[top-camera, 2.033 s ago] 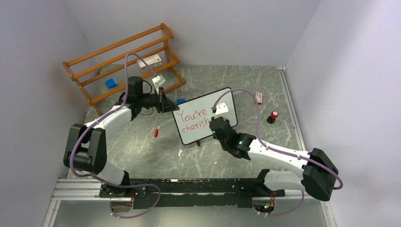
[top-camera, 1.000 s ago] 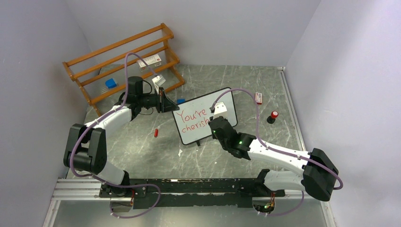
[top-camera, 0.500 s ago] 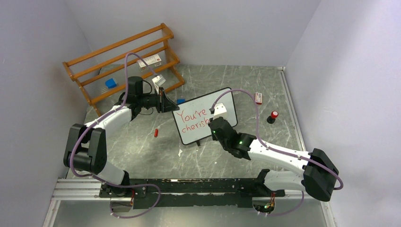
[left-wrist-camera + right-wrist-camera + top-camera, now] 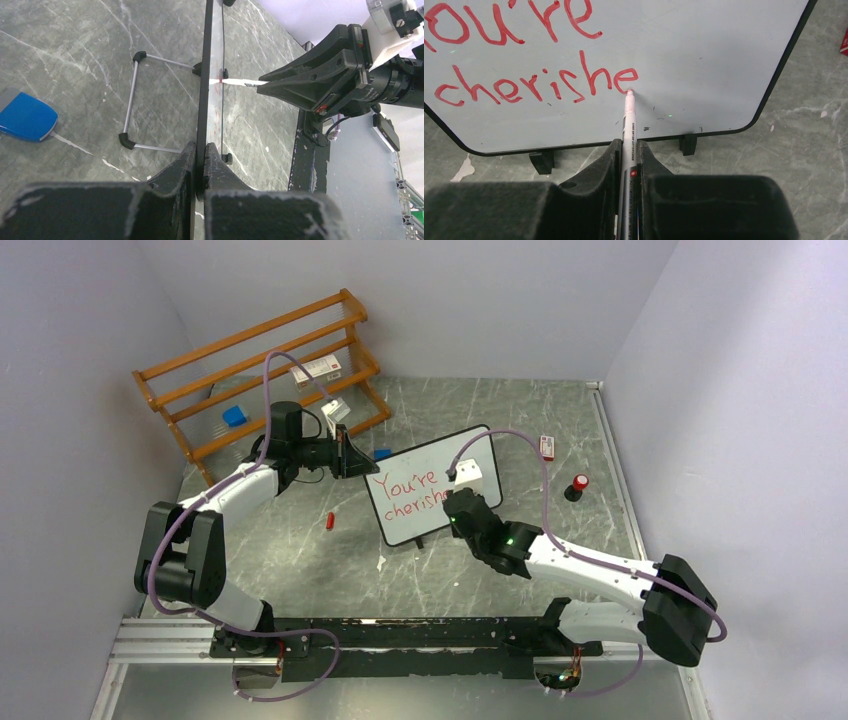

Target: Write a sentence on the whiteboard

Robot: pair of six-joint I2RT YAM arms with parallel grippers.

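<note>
**Grip state.** The right gripper (image 4: 628,145) is clamped on a white-barrelled, red-tipped marker (image 4: 629,125). The left gripper (image 4: 200,150) is clenched on the edge of the white rectangular whiteboard (image 4: 704,60) with its thin black frame, steadying it.

**Position of the work.** In the top view the whiteboard stands mid-table, tilted back on a wire stand (image 4: 131,100). The left arm holds its 9 o'clock edge and the right arm reaches in from 5 o'clock.

**Governing relation.** In the right wrist view the marker's long axis runs from 6 to 12 o'clock. Its tip touches the board just below the last letter of the red handwritten sentence (image 4: 589,75), which reads "You're cherishe". The writing is judged unfinished. The next stroke calls for travel toward 3 o'clock, where the board is bare up to the frame. Little room remains toward 6 o'clock for another line.

**Surroundings.**
- A red cap (image 4: 330,521) lies at the board's 8 o'clock.
- A red-topped black object (image 4: 579,486) sits at 3 o'clock.
- A brown wooden rack (image 4: 260,360) stands at 10 o'clock.

None of these obstructs the stroke.
</note>
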